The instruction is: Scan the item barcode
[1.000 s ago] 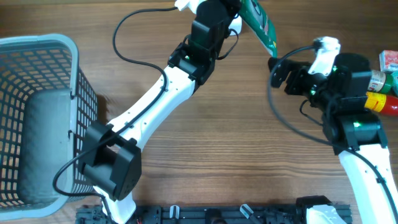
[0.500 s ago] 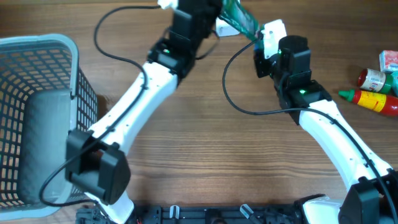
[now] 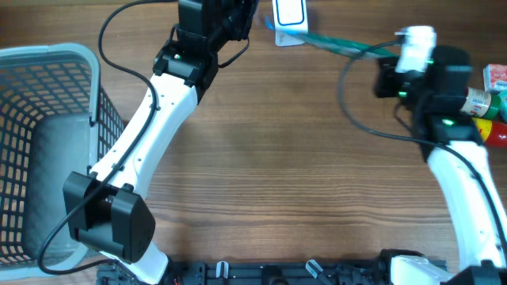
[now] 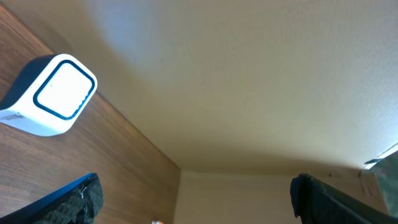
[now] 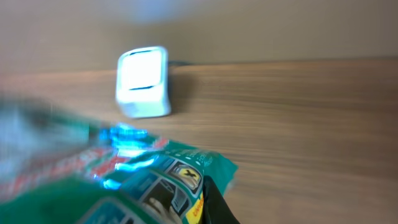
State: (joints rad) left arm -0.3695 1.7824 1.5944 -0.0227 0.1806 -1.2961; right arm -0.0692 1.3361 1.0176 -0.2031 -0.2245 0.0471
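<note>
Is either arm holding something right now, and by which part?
The right fingers pinch the green packet at its end farthest from the white scanner; the left fingers hold nothing.

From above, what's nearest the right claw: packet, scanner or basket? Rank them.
1. Packet, clamped in the right gripper, sticking out to its left.
2. Scanner, top centre.
3. Basket, far left.
</note>
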